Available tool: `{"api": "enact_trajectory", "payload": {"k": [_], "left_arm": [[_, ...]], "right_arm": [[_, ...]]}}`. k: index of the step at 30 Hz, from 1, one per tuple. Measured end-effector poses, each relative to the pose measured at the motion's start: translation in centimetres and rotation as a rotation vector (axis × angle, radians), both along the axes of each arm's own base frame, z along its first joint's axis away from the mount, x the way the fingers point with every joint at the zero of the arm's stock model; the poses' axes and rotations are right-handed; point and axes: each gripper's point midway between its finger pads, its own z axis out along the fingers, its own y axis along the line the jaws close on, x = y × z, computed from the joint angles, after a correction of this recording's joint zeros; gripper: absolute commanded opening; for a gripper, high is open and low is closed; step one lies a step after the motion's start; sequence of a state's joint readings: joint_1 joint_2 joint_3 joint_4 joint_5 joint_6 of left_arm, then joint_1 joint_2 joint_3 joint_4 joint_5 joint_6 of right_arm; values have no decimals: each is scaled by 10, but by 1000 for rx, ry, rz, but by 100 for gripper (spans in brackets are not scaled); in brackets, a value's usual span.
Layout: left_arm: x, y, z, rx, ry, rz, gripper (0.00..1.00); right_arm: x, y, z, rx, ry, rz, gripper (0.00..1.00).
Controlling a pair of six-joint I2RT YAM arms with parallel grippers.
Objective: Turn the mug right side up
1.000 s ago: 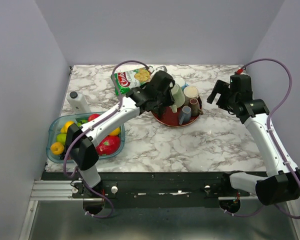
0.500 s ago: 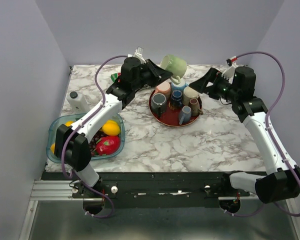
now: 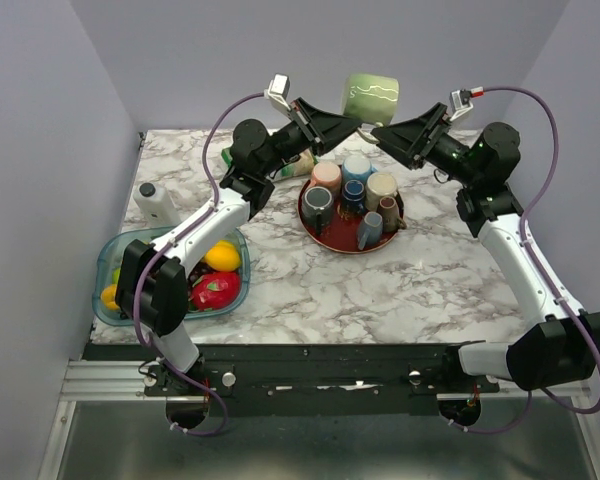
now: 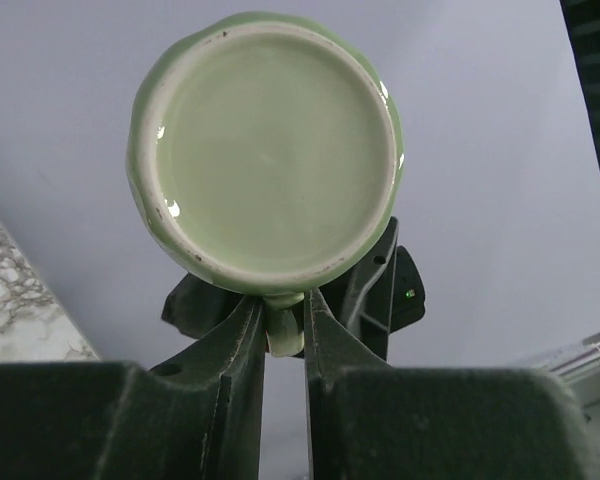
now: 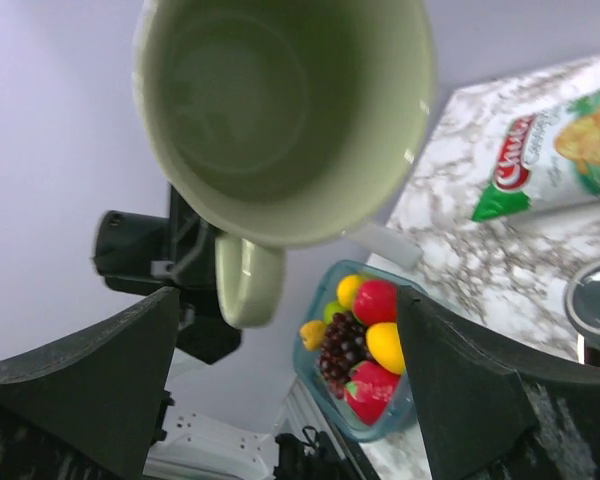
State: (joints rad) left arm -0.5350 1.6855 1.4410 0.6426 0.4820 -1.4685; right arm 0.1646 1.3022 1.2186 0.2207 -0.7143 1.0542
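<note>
At the far left of the marble table (image 3: 280,290) stands a white bottle (image 3: 157,203), and nearer than it a clear container of fruit (image 3: 170,275) sits at the left edge. The left arm (image 3: 205,225) rises from its base beside that container, leans toward the far side, then bends at the elbow so that its forearm slants up and to the right, well above the table. The left gripper (image 3: 352,122) is clamped narrowly on the handle (image 4: 283,330) of the green mug (image 3: 372,97), one finger on each side.

The mug hangs in the air over the far middle of the table, lying on its side. Its flat base faces the left wrist camera and its open mouth faces the right one, with the handle pointing downward. Below it a round red tray (image 3: 330,236) carries several small cups, and a snack bag (image 5: 550,150) lies on the table at the far side, left of the tray.

The right arm (image 3: 525,270) climbs from its base on the right, bends, and points up and to the left. The right gripper (image 3: 382,137) is spread wide just beside the mug's mouth, its fingers (image 5: 80,390) not touching the mug.
</note>
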Motion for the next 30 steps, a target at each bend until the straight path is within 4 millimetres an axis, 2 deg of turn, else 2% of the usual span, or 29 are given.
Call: {"api": "enact_trajectory", "payload": {"k": [6, 10, 15, 18, 19, 20, 21, 25, 28, 29, 30], "left_arm": [[-6, -3, -1, -7, -1, -34, 0], [-8, -2, 2, -18, -14, -37, 0], [-8, -2, -1, -17, -11, -36, 0], [-8, -2, -1, -16, -18, -34, 0], [-8, -2, -2, -13, -22, -33, 0], [-8, -3, -2, -11, -26, -32, 0], [-9, -3, -2, -7, -35, -29, 0], [-10, -2, 1, -2, -67, -15, 0], [-10, -2, 0, 10, -82, -7, 40], [-10, -2, -1, 18, -84, -4, 64], [-10, -2, -3, 31, -87, 1, 73]], "right_arm": [[-7, 3, 26, 78, -58, 41, 79], [-6, 8, 28, 107, -48, 67, 67], [-1, 14, 20, 129, -2, 94, 56], [1, 18, 17, 142, 25, 108, 31], [0, 19, 17, 147, 33, 114, 13], [0, 20, 16, 151, 39, 119, 5], [0, 21, 16, 158, 53, 121, 1], [0, 21, 18, 176, 73, 130, 1], [0, 22, 17, 174, 75, 131, 1], [0, 21, 16, 169, 73, 128, 1], [0, 22, 14, 161, 71, 125, 1]]}}
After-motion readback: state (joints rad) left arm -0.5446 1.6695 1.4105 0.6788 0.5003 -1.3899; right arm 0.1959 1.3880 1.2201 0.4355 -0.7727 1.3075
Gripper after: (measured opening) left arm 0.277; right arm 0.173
